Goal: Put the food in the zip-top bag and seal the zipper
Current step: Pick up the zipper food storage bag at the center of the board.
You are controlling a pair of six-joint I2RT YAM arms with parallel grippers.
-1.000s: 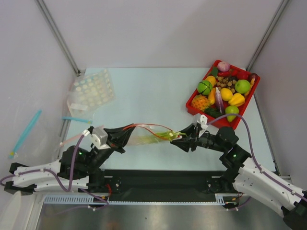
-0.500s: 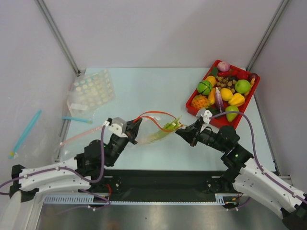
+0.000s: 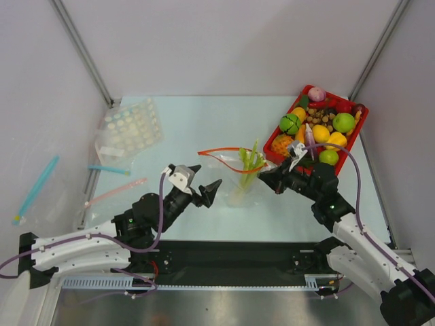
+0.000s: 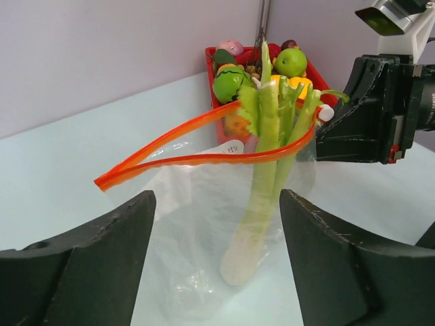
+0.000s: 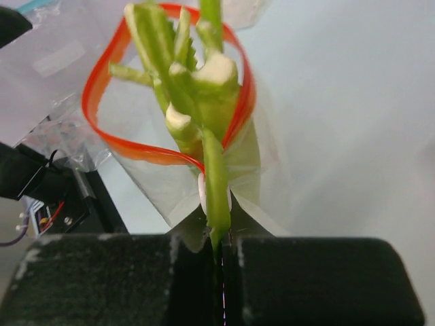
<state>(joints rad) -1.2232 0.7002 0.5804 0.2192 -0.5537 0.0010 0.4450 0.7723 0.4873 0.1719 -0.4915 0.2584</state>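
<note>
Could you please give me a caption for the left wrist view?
Open left gripper faces celery standing in the clear bag, zipper gaping, right gripper pinching its far edge.

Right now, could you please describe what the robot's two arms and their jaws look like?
Both the left arm and right arm have white lower links and black upper sections, with a purple cable looping along each. A small white camera block sits at each wrist. The jaws are chunky, matte black wedges.
</note>
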